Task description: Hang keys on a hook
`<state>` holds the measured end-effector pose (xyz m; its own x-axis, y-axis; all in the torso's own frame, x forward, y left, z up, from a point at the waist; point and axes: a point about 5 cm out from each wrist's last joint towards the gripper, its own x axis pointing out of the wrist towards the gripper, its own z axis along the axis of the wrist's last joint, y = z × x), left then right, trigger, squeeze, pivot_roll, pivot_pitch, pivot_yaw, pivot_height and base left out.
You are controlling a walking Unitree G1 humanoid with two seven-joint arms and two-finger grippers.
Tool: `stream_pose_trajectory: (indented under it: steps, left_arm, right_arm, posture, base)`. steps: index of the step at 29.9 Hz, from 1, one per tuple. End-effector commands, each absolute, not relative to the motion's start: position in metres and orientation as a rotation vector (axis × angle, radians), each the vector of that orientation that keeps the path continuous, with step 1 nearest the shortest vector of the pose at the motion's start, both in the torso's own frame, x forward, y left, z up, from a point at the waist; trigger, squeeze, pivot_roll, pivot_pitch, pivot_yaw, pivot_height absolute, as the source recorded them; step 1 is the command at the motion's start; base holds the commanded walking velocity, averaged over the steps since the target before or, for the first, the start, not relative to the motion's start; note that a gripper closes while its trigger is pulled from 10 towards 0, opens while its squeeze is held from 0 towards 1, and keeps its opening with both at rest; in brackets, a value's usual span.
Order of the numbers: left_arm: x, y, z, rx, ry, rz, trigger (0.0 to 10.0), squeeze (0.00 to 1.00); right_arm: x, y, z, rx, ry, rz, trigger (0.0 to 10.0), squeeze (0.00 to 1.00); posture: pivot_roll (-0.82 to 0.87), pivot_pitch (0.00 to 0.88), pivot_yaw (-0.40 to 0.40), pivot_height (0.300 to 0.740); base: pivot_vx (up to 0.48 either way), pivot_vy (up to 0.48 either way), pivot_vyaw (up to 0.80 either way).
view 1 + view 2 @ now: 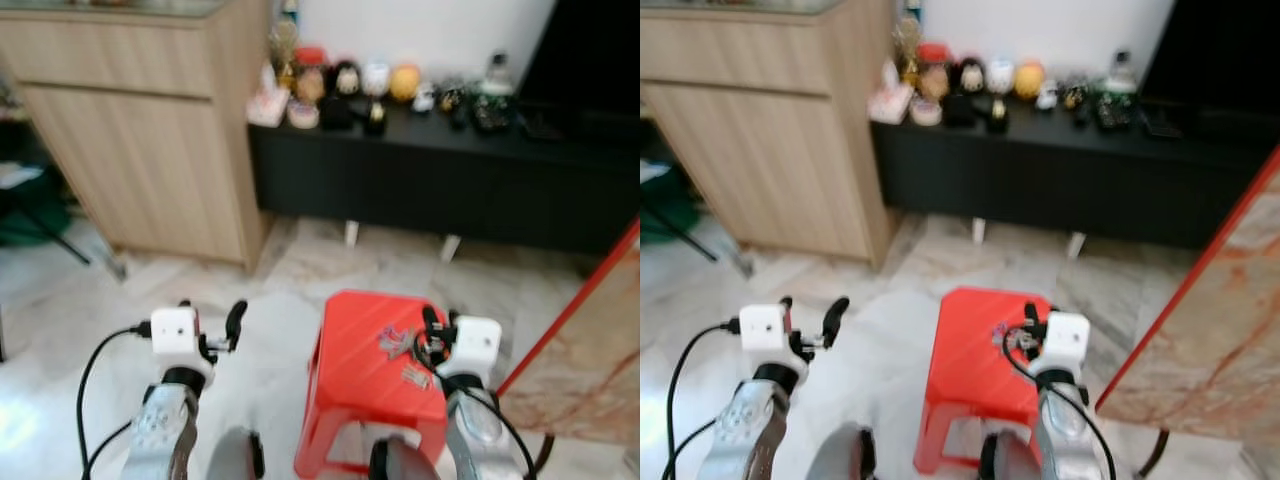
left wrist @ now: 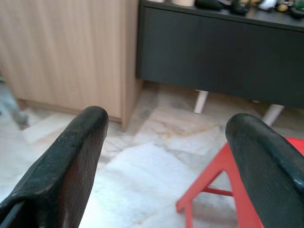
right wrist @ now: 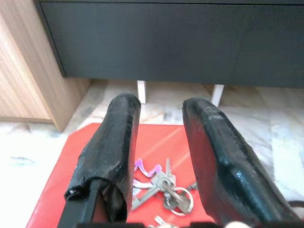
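A bunch of silver keys [image 3: 164, 186] with a purple tag lies on top of a red plastic stool [image 1: 355, 370], towards its right side. My right gripper [image 3: 164, 104] hovers just above the keys, open, with nothing between its black fingers [image 3: 114, 142]. In the left eye view the same gripper [image 1: 440, 322] stands over the stool's right edge, beside the keys [image 1: 396, 342]. My left gripper [image 1: 212, 315] is held up over the floor to the left of the stool, open and empty, fingers [image 2: 71, 152] spread wide.
A light wooden cabinet [image 1: 150, 130] stands at the back left. A low black sideboard [image 1: 430, 185] with several figurines runs along the back wall. A red-edged marble tabletop [image 1: 590, 340] juts in at the right. The floor [image 1: 270, 290] is pale marble.
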<state>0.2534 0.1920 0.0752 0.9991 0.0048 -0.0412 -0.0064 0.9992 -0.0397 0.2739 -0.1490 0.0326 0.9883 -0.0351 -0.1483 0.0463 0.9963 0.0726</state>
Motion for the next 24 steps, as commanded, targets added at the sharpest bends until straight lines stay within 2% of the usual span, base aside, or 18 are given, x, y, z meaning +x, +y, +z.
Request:
stream_pose_trajectory:
  steps: [1,12,21,24]
  left_arm:
    - [0.257,0.19,0.078,-0.017,0.038,-0.006,10.0,0.0]
    - [0.258,0.189,0.078,-0.012,0.044,-0.013,10.0,0.0]
    - [0.258,0.189,0.077,-0.009,0.049,-0.016,10.0,0.0]
    - [0.258,0.189,0.077,-0.007,0.051,-0.017,10.0,0.0]
  right_arm:
    - [0.273,-0.152,0.027,0.083,0.186,-0.06,10.0,0.0]
    - [0.279,-0.158,0.019,0.186,0.268,-0.119,10.0,0.0]
    - [0.269,-0.164,-0.005,0.234,0.435,-0.188,10.0,0.0]
    - [0.265,-0.168,-0.013,0.318,0.468,-0.233,10.0,0.01]
  posture:
    - [0.07,0.066,-0.065,0.622]
    - [0.07,0.068,-0.06,0.622]
    - [0.08,0.072,-0.057,0.622]
    - [0.08,0.072,-0.057,0.622]
  base:
    - [0.0,0.0,0.0]
    - [0.0,0.0,0.0]
    - [0.0,0.0,0.0]
    - [0.0,0.0,0.0]
